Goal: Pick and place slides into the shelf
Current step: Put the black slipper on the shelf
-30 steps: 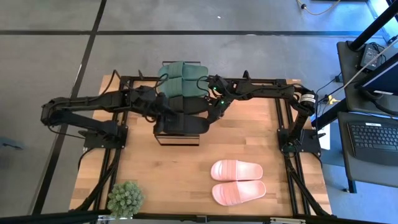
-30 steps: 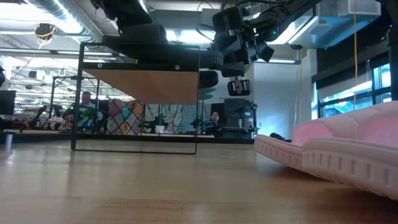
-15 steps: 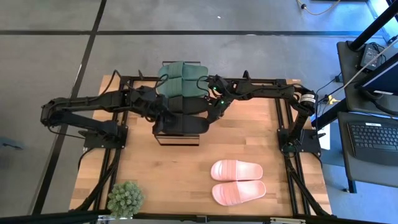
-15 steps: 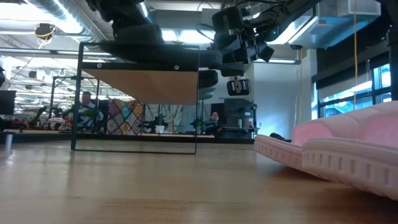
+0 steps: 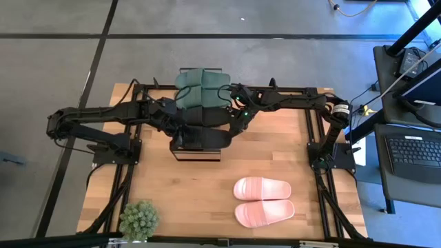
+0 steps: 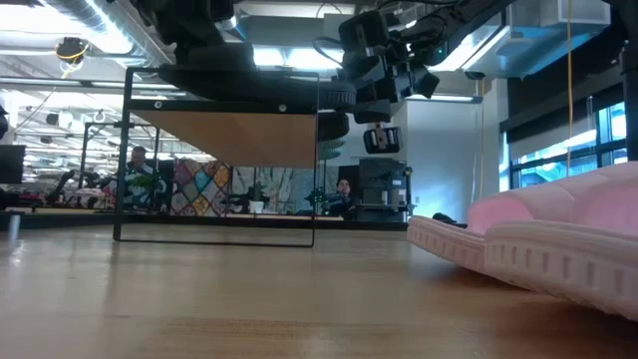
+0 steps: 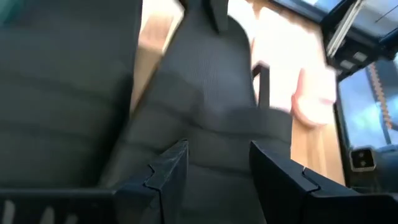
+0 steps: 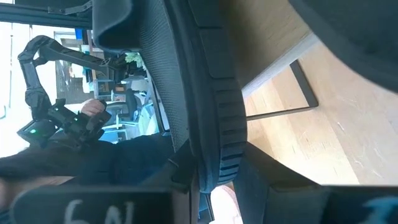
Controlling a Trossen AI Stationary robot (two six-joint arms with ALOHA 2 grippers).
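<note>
Both arms crowd the shelf (image 5: 196, 146) at the back middle of the table, both working the same black slide.

The right gripper (image 5: 234, 126) is pinched on the edge of a black slide (image 8: 211, 93) at the shelf's right side, the sole rim caught between its fingers. The left gripper (image 5: 180, 125) sits at the shelf's left side, fingers (image 7: 168, 171) spread fairly wide over the strap of the same black slide (image 7: 211, 143); I cannot tell whether it grips. The green slides (image 5: 201, 87) lie on the far tier. The pink slides (image 5: 264, 201) rest side by side near the front right, well apart from the shelf, with bare wood between. A potted plant (image 5: 138, 220) stands at the front left corner.
</note>
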